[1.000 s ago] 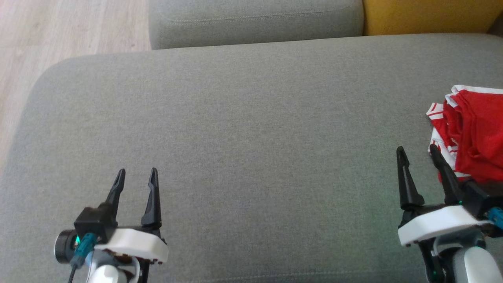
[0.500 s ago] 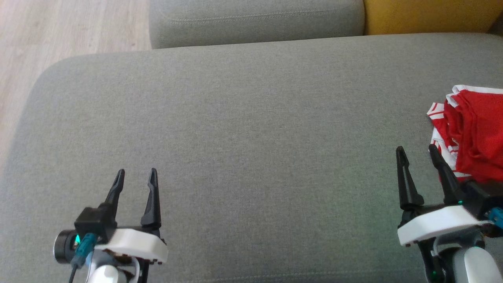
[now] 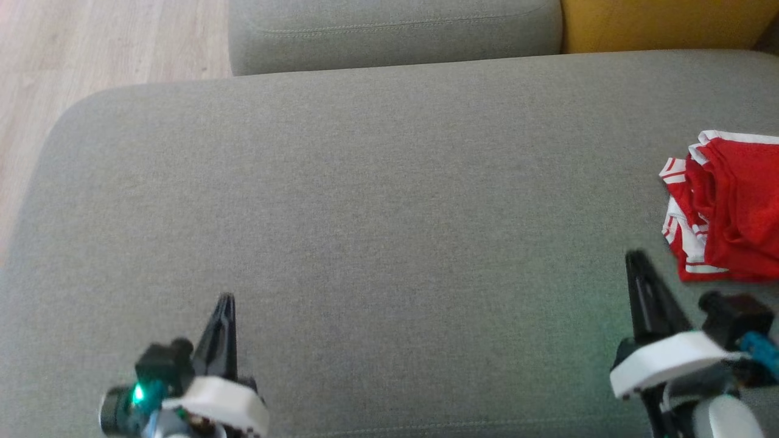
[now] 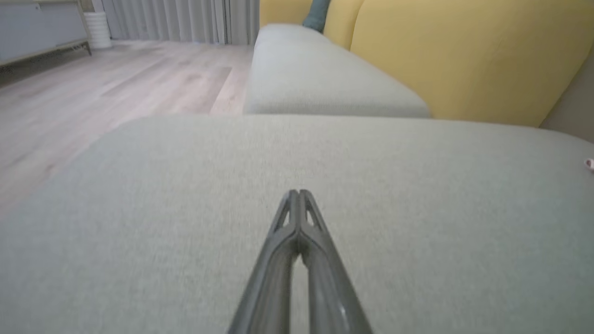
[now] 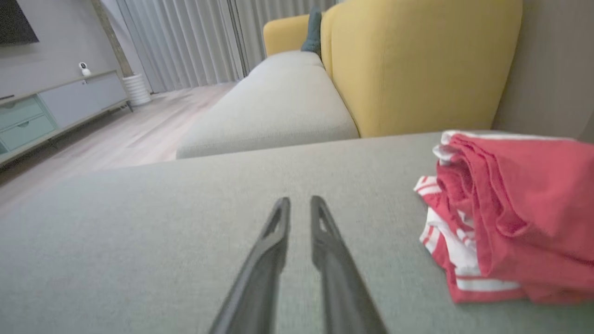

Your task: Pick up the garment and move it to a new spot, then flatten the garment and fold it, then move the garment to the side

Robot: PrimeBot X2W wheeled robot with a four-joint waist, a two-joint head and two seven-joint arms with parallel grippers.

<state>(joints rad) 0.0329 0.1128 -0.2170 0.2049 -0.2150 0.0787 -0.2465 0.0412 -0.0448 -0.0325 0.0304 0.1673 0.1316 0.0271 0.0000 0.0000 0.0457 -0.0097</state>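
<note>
**Red cloth garment with white stripes (image 3: 730,201) folded up at the right edge of the big grey fabric sofa cushion (image 3: 365,182), both claws empty**

Left claw (image 4: 297,192) has its 2 dark fingers pressed together with nothing between them, low over the near left of the cushion. Right claw (image 5: 299,202) is at the near right, its fingers a narrow gap apart and gripping nothing. The garment lies just right of its tips and a bit farther off, not touching them. It's a folded stack, red folds on top, white-striped bits poking out on its left side. Past the cushion there's a second grey seat cushion (image 3: 395,30), a yellow upholstered backrest (image 3: 663,24) far right and pale wood floor (image 3: 91,48) far left.
</note>
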